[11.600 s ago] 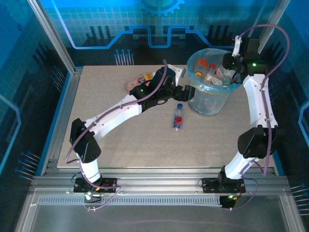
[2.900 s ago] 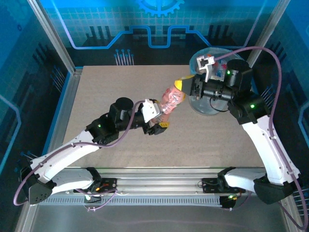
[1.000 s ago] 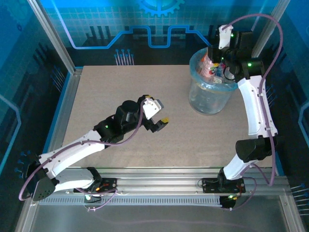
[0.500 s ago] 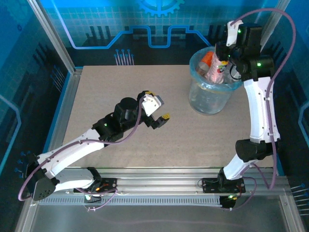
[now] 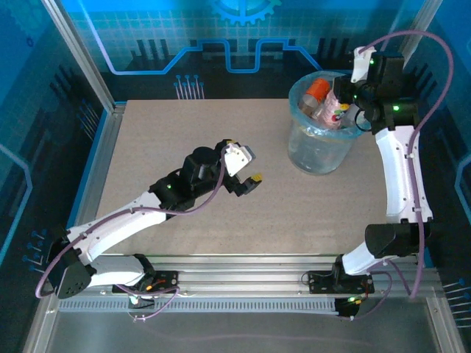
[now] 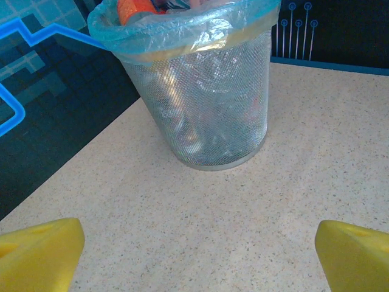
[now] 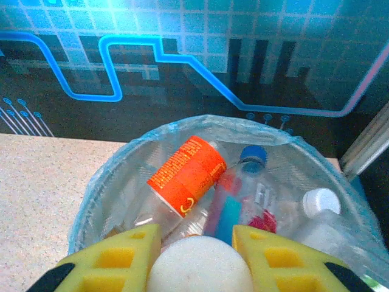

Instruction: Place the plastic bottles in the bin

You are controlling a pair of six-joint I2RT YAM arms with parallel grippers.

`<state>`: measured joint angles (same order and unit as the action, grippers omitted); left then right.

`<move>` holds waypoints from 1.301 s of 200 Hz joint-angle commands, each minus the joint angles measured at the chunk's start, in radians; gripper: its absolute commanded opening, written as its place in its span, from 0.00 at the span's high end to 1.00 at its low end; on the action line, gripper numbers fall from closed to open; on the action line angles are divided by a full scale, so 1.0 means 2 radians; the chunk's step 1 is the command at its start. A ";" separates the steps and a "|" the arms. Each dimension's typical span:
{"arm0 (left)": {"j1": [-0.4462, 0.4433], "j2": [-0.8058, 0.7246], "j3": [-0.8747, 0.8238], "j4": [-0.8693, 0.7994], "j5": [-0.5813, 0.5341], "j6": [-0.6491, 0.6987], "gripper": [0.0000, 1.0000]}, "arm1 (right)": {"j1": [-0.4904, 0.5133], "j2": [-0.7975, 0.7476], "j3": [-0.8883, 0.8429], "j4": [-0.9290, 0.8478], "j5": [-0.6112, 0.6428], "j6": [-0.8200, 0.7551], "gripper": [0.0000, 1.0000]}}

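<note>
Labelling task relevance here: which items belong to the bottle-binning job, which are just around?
Job: bin; orange-labelled bottle; blue-capped bottle; held bottle in right end effector.
Not job: table; blue backdrop; aluminium frame.

Robot lab test cell. Aluminium extrusion frame [image 5: 76,53] around speckled table [image 5: 162,132]; blue circuit-pattern backdrop panels [image 5: 184,37]; two white robot arms [image 5: 125,224] bolted to slotted rail [image 5: 243,279].

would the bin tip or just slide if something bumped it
The bin looks like thin mesh, so it is probably light and apt to slide on the speckled table. It narrows toward its base and plastic bottles are piled near its rim, so a high push might tip it.
</note>
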<state>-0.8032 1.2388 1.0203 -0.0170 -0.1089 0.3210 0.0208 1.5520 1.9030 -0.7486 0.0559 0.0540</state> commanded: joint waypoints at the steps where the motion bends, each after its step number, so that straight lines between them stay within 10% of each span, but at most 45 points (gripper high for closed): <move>1: 0.000 0.000 0.012 0.008 -0.002 0.001 0.01 | -0.010 0.047 -0.060 -0.082 0.014 -0.025 1.00; 155: -0.001 0.001 0.021 0.009 -0.006 0.008 0.01 | -0.016 0.143 0.164 -0.132 -0.066 0.043 0.79; 182: 0.000 0.001 0.021 0.010 -0.004 0.008 0.01 | -0.019 0.125 0.162 -0.100 -0.066 0.063 0.33; 260: 0.000 -0.005 0.012 0.014 -0.005 0.002 0.01 | -0.041 0.217 0.276 -0.161 -0.075 0.074 0.44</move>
<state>-0.8036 1.2392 1.0206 -0.0166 -0.1093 0.3214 -0.0227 1.9072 2.3829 -0.9894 -0.0414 0.1707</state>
